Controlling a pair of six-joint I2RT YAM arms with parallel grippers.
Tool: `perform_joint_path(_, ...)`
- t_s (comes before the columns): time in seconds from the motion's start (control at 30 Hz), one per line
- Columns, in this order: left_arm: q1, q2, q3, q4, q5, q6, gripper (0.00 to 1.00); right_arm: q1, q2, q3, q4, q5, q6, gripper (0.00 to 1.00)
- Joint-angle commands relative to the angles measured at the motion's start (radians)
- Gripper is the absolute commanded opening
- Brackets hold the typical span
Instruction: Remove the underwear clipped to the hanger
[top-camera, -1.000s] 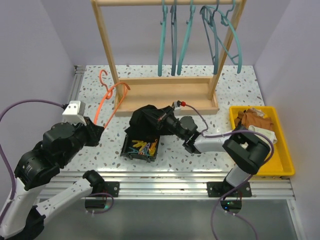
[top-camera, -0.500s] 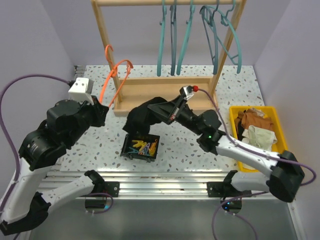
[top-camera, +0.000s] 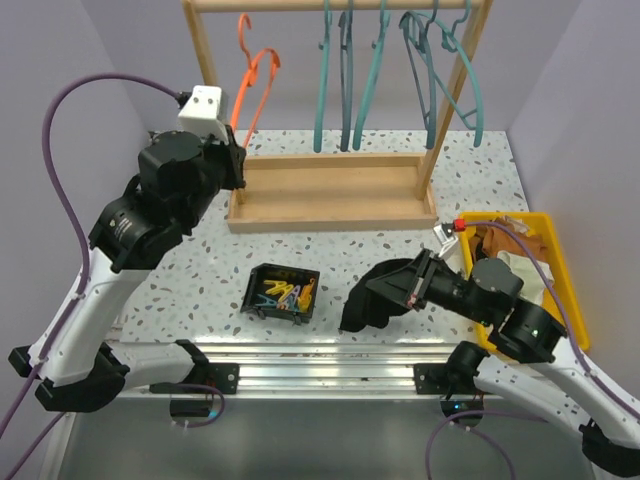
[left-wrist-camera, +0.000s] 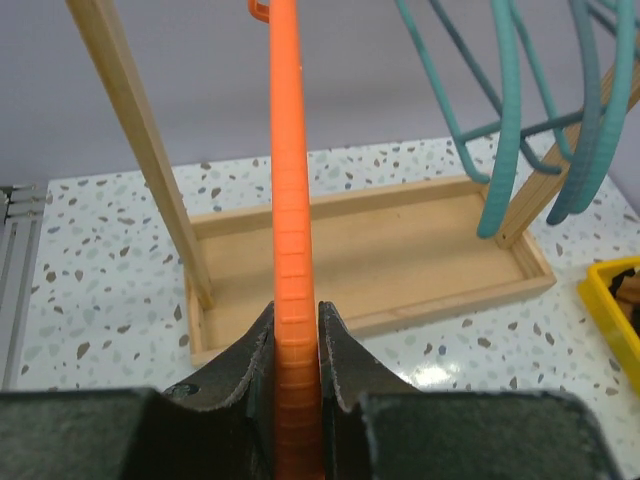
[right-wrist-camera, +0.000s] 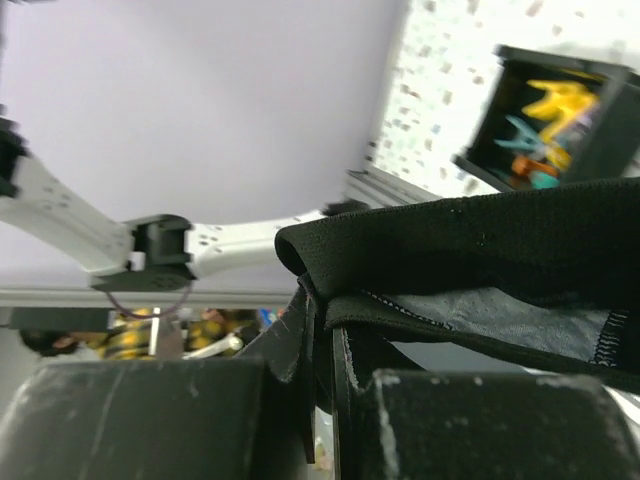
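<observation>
Left arm went up since 0.5 s ago: orange hanger (left-wrist-camera: 288, 200) now by the rack (top-camera: 330, 190) top rail, left gripper (left-wrist-camera: 297, 340) clamped on it. Right arm pulled back twd yellow bin (top-camera: 572, 305); black piece (top-camera: 370, 305) hangs right of clip box (top-camera: 283, 292), pinched in right gripper (top-camera: 410, 287). Cream brief (top-camera: 530, 265) in bin.
</observation>
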Motion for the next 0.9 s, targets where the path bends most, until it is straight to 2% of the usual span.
perform_joint_path(0.0,0.0,-0.015,0.052,0.213,-0.052,0.082,0.0,-0.005,-0.067,0.003,-0.27,0.053,-0.059,0.0)
perform_joint_path(0.2,0.008,0.056,0.087,0.266,-0.078,0.136,0.0,-0.005,-0.12,0.02,-0.359,0.084,-0.07,0.0)
perform_joint_path(0.5,0.17,0.169,0.131,0.313,0.095,0.087,0.0,-0.005,-0.15,0.064,-0.431,0.116,-0.083,0.0)
perform_joint_path(0.73,0.186,0.238,0.151,0.328,0.155,0.063,0.0,-0.005,-0.195,0.106,-0.512,0.171,-0.076,0.0)
perform_joint_path(0.87,0.187,0.241,0.153,0.331,0.195,0.038,0.0,-0.007,-0.161,0.187,-0.671,0.272,-0.083,0.0)
